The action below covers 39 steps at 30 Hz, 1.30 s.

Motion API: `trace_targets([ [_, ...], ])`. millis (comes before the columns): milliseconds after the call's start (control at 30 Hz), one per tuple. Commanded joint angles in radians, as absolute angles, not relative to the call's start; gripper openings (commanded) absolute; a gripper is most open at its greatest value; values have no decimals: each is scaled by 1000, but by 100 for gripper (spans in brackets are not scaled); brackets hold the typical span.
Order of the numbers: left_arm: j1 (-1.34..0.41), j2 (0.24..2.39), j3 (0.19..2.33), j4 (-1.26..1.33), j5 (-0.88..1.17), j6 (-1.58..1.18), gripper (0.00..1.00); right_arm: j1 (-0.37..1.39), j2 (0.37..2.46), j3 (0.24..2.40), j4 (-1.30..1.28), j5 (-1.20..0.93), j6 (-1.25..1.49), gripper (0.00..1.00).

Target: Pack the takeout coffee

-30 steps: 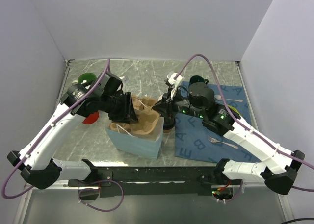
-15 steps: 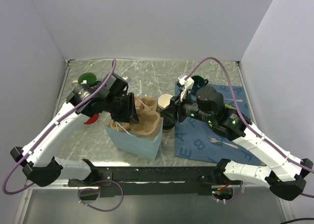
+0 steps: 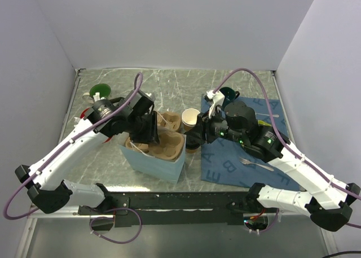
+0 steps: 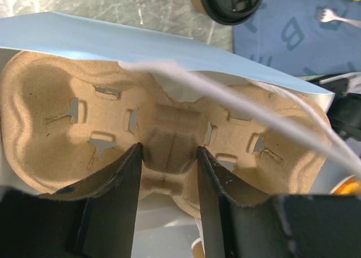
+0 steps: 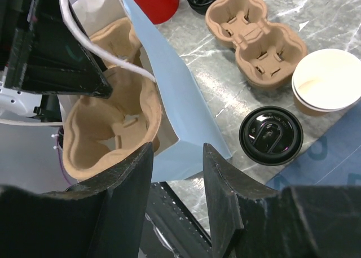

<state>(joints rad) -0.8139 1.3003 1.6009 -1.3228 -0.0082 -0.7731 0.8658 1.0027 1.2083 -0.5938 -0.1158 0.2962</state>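
Beside the bag (image 5: 186, 122) on the desk (image 5: 225, 94), the lidded coffee (image 5: 271, 135) stands upright, free of the right gripper (image 5: 177, 156), which hovers near it open and empty, while the left gripper (image 4: 168, 153) clamps the carrier (image 4: 51, 100) by its middle inside the bag.

- a robotics lab test cell, not a café: plain white panel walls (image 3: 169, 26) box in a grey marbled tabletop (image 3: 169, 83) on three sides.
- a white-and-black jointed left robot arm (image 3: 62, 156) and its twin right robot arm (image 3: 304, 172) stand bolted to a black metal rail (image 3: 180, 201) at the near edge, trailing purple cables (image 3: 243, 70).
- staged props: a moulded brown pulp cup carrier (image 4: 51, 100) in a light blue paper bag (image 3: 155, 162), a small tan kraft paper cup with a round black plastic lid (image 5: 271, 135), a blue lettered placemat (image 3: 217, 156).
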Motion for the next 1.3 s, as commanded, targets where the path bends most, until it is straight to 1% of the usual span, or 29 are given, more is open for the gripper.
trace_targets([
  [0,-836,1299,1575,-1312,-64,-761,28,861,968,1198,-575,-91,321,48],
  [400,-876,1339,1559,-1316,-161,-785,26,859,954,1186,-583,-81,321,48],
  [767,-925,1400,1583,-1356,-268,-831,27,859,940,1175,-581,-80,307,49],
  [1067,-963,1433,1565,-1365,-301,-873,28,861,922,1155,-578,-86,298,49],
  [1167,-969,1437,1580,-1370,-292,-881,33,861,917,1151,-574,-87,295,50],
  [1200,-969,1433,1588,-1368,-279,-885,41,861,916,1152,-575,-89,291,50],
  [1267,-969,1424,1611,-1370,-259,-893,50,861,919,1160,-580,-91,285,52],
])
